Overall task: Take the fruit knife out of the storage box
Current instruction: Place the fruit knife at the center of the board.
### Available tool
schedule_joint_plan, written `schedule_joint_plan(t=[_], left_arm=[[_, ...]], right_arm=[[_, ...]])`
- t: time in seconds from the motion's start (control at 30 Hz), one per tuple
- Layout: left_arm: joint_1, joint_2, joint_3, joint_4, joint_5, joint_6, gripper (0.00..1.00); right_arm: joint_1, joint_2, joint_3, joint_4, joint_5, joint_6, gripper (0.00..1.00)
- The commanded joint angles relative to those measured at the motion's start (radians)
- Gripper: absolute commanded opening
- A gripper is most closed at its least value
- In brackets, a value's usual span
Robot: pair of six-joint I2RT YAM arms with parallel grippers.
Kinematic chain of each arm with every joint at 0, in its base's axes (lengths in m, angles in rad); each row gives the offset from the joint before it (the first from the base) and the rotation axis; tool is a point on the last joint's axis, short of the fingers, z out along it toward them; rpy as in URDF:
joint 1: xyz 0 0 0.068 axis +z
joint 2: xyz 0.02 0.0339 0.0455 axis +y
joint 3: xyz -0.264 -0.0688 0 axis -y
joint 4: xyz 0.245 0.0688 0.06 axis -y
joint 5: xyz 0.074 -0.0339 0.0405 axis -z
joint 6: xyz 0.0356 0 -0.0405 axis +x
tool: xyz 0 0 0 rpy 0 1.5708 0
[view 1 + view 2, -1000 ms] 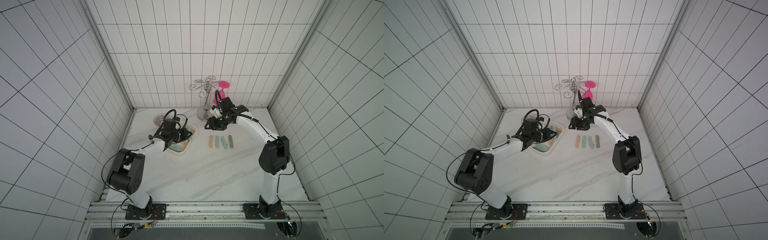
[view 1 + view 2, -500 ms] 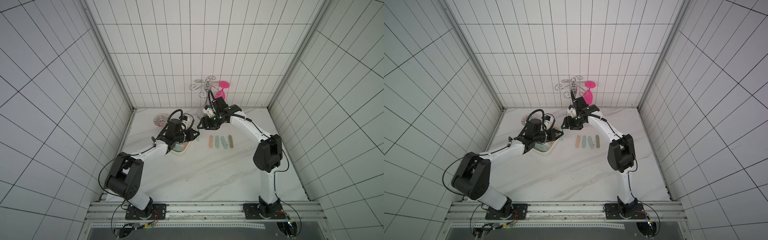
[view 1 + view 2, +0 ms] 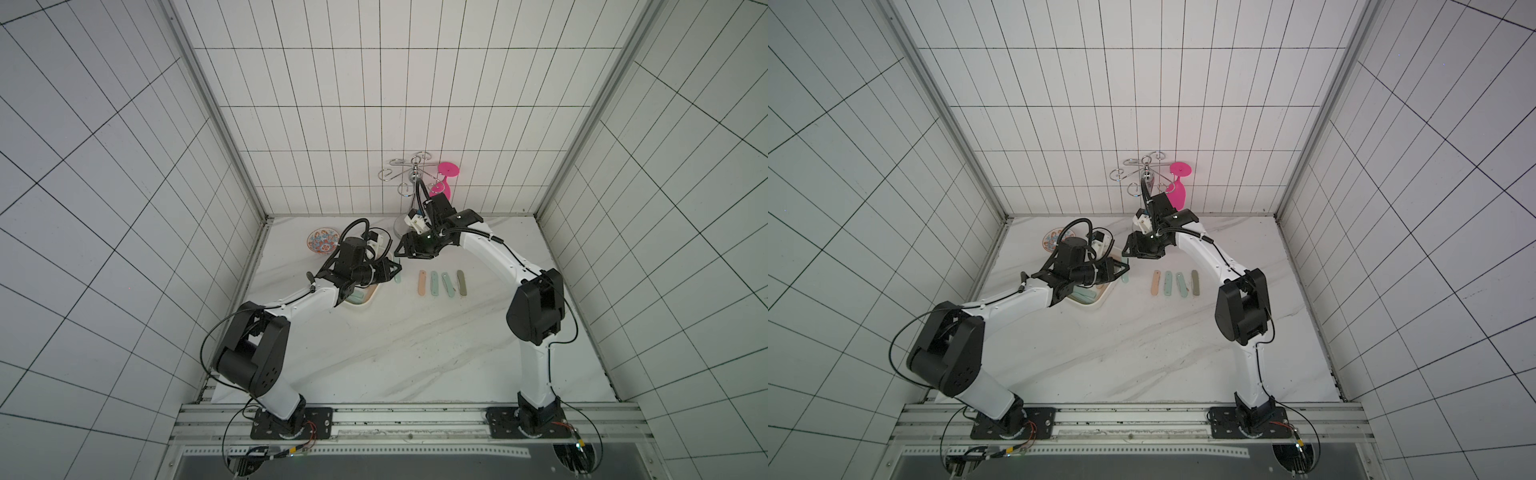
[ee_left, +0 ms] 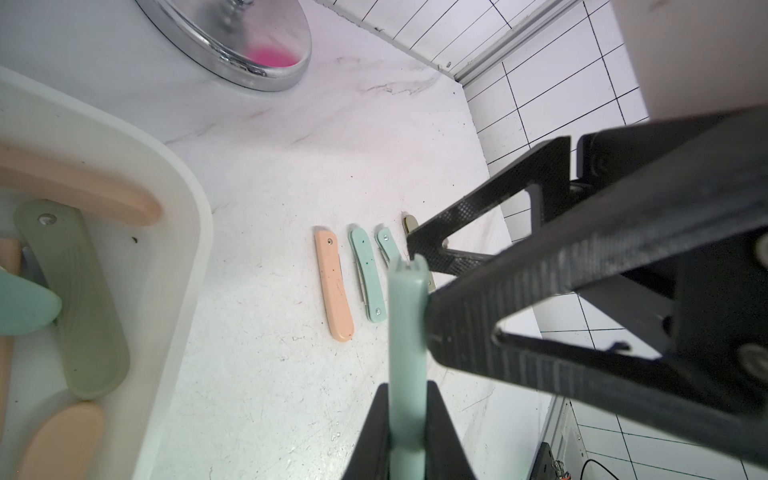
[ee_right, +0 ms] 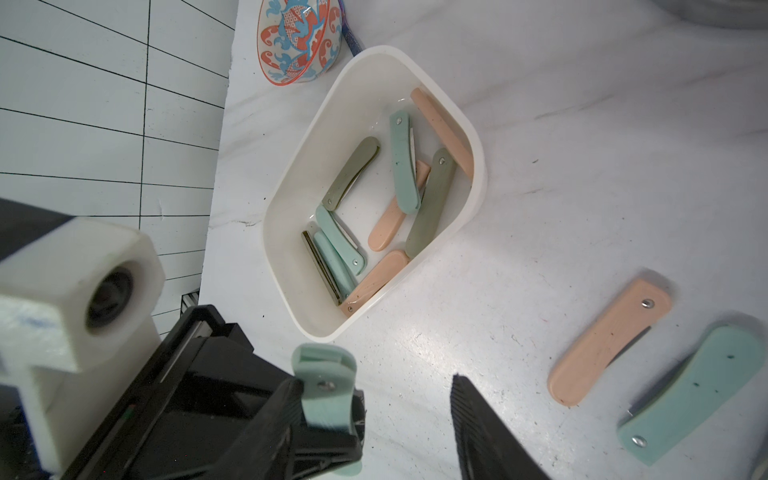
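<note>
Just beside the storage box (image 4: 195, 249), the left gripper (image 4: 406, 401) is clenching a mint-green fruit knife (image 4: 406, 324); the right gripper (image 3: 402, 254) is hovering open-jawed at its tip.

Robot test cell dressed as a kitchen corner. White tiled walls (image 3: 332, 124) enclose a marble-look counter (image 3: 415, 345). The left arm (image 3: 299, 299) and right arm (image 3: 494, 253) are bolted to an aluminium rail (image 3: 415, 419). A chrome glass rack (image 3: 413, 183) stands at the back.
</note>
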Motion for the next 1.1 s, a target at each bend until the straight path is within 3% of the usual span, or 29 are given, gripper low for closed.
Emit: schedule_joint_plan(t=[0.0, 0.63, 1.07], left_arm=[[-0.032, 0.013, 0.05, 0.046, 0.049, 0.026, 0.0], [-0.035, 0.021, 0.053, 0.047, 0.041, 0.023, 0.0], [-0.011, 0.008, 0.033, 0.056, 0.013, 0.001, 0.0]], right_arm=[[0.03, -0.008, 0.026, 0.031, -0.028, 0.0, 0.57], [0.045, -0.028, 0.003, 0.044, -0.001, 0.0, 0.45], [0.052, -0.091, -0.082, 0.02, 0.107, -0.025, 0.5]])
